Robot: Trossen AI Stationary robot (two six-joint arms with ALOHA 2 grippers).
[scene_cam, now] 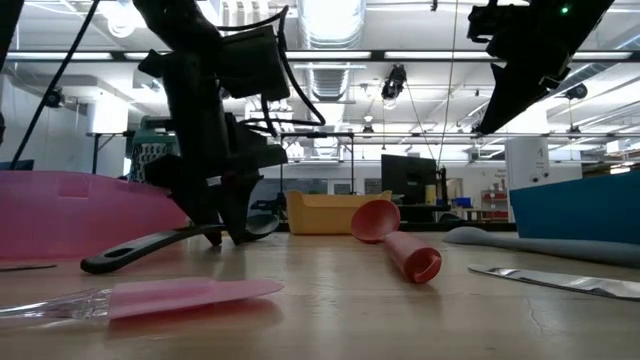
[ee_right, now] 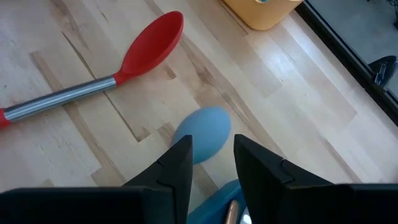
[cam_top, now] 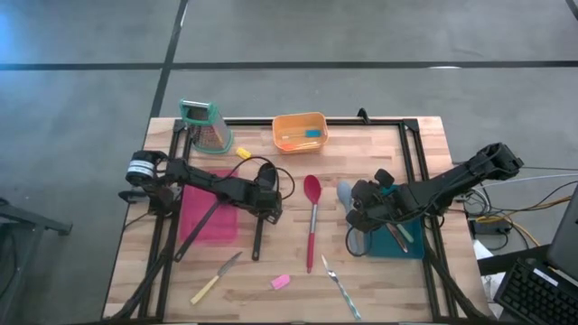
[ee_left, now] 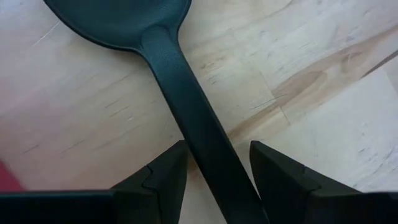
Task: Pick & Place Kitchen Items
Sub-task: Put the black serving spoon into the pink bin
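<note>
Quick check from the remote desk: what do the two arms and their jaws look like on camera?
Both arms are dark, jointed links. The left arm has a silver-banded motor at its base and a black cable looping by the wrist. The right arm trails thin cables. Each gripper ends in two matte black, angular, wedge-shaped fingers.

A pale butcher-block wooden counter [cam_top: 379,289] stood on a grey concrete floor [cam_top: 361,36] crossed by dark seams. Beyond it, long bright ceiling lights [scene_cam: 330,15] hung among exposed ducts, and a dark computer monitor [scene_cam: 408,178] stood farther back.
</note>
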